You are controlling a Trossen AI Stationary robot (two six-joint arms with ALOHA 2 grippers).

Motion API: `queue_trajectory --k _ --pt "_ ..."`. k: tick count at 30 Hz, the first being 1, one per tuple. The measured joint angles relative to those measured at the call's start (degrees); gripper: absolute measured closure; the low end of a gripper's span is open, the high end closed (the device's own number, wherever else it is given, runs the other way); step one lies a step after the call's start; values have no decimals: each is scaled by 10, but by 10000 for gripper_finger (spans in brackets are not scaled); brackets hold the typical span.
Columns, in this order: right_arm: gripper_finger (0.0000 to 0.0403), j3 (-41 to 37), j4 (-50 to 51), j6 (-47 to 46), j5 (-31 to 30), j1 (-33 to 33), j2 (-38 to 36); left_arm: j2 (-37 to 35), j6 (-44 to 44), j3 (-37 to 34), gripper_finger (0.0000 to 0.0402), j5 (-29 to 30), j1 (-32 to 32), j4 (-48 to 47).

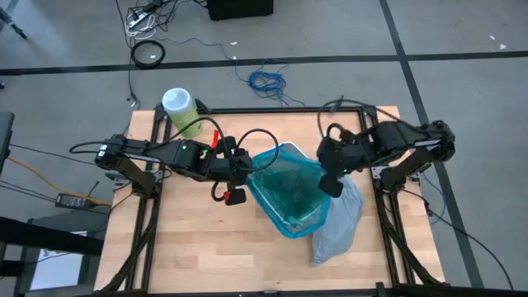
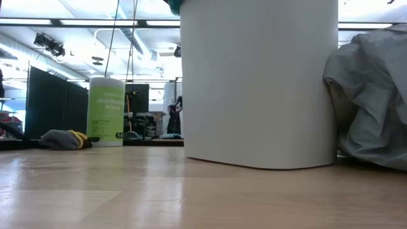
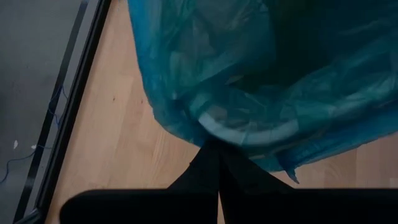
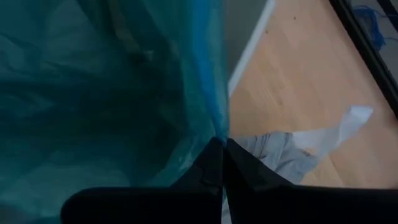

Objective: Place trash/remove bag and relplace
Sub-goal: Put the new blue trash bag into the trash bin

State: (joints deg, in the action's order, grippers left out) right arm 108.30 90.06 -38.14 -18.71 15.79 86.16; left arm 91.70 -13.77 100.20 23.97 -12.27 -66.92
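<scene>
Low view: bare wooden table (image 2: 95, 191) closest to the lens, then the white bin (image 2: 259, 83) standing upright and filling the middle; the grey-white bag (image 2: 375, 102) slumps crumpled just beside the bin; a green wipes canister (image 2: 106, 111) stands well back. No gripper seen here. High view: the bin sits mid-table with a teal bag (image 1: 289, 194) draped in and over its mouth. The left gripper (image 1: 246, 167) is at the bin's rim on one side, the right gripper (image 1: 332, 175) at the opposite rim; 2 arms on opposing edges looks like a way to hold the liner taut across the opening while it is seated. The grey-white bag (image 1: 337, 227) lies on the table against the bin below the right arm, so it is out of the bin and set aside. Canister (image 1: 181, 111) at the far left corner. No loose trash visible on the table. Left wrist view: fingers (image 3: 205, 177) clenched together, pinching the teal bag's edge (image 3: 249, 134) where it folds over the rim. Right wrist view: fingers (image 4: 239, 171) likewise pressed shut on a fold of the teal bag (image 4: 124, 93); grey-white bag (image 4: 280, 155) on the wood beyond. Judgement: old liner removed, replacement mid-fitting
</scene>
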Motion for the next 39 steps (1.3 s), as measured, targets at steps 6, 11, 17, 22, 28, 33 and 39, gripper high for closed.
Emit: queue_trajectory --k 6,11,17,22,28,33,39 --pt "403 0 0 -22 -24 0 -34 0 0 0 400 0 0 1" --pt "403 -27 -1 -15 -23 5 -33 0 0 0 400 0 0 1" --pt "403 -93 -1 -30 -22 17 -33 0 0 0 400 0 0 2" --pt "403 -103 -1 -43 -36 26 -33 0 0 0 400 0 0 2" --pt "403 -103 -1 -43 -38 44 -33 0 0 0 400 1 0 2" --pt "403 -103 -1 -66 -44 57 -46 0 0 0 400 1 0 2" --pt "398 -103 -1 -56 -24 71 -72 0 0 0 400 1 0 2"
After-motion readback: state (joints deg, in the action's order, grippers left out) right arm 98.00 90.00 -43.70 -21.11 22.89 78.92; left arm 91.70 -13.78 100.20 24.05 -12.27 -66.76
